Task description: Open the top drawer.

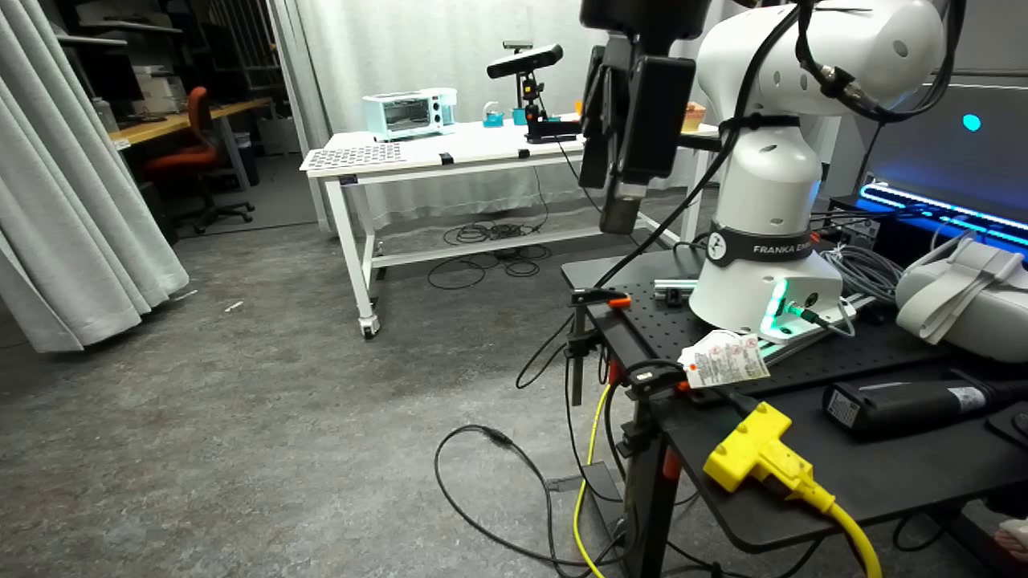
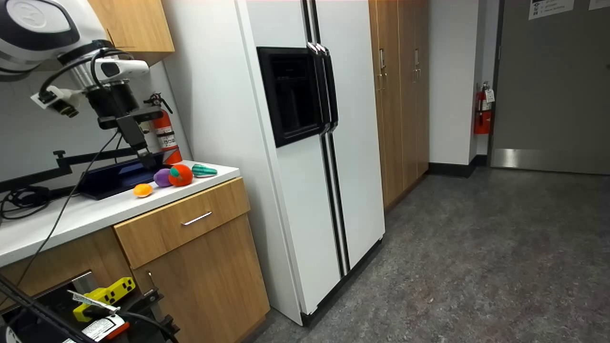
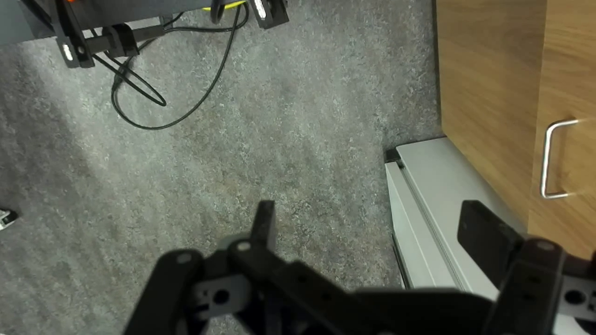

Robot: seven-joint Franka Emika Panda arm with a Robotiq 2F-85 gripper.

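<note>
A toaster oven (image 1: 405,115) is sitting on the far white bench (image 1: 482,143). An orange chair (image 1: 201,122) is standing farther left.

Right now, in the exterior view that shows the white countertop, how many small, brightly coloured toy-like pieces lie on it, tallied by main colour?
Orange: 1, a small rounded piece
Purple: 1, a smooth purple piece, partly hidden
Red: 1, a round piece with a green patch
Green: 1, a tapered striped piece
Total: 4
</note>
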